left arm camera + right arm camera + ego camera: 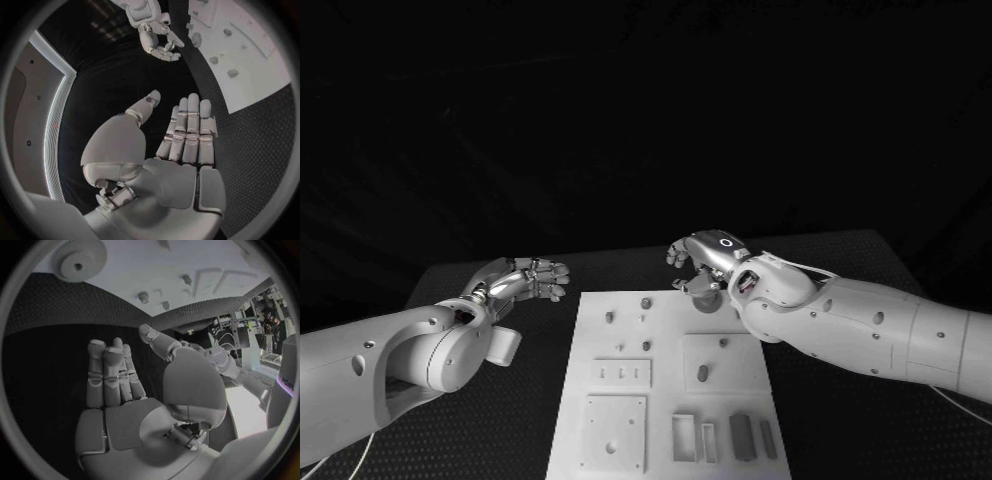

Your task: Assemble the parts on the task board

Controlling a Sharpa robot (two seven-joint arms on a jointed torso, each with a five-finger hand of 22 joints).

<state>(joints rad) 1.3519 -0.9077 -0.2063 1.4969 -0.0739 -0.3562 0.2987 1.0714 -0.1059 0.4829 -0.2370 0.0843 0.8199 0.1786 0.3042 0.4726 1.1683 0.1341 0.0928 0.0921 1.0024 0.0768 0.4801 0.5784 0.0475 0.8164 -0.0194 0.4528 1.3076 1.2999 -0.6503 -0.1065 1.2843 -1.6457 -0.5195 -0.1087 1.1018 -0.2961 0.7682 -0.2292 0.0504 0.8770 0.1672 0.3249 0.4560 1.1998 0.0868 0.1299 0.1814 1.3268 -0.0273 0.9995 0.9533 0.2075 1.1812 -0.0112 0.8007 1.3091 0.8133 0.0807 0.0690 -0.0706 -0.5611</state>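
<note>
The white task board [661,400] lies in the middle of the black table. Small grey pegs [609,317] stand near its far end, and flat grey pieces [743,437] lie at its near right corner. A round toothed part [78,262] sits on the board close to its far edge. My right hand [701,262] hovers over that far edge, empty, its fingers [112,370] curled and thumb apart. My left hand [524,278] hangs off the board's far left corner above the table, also empty, with its fingers [187,130] stretched out. The board's pegs [232,73] lie to the right of them.
The board carries raised square plates [615,430] and a slotted block [620,372] on its near half. A black textured mat [488,440] covers the table on both sides of the board. My right hand [156,35] appears across the board's corner in the left wrist view.
</note>
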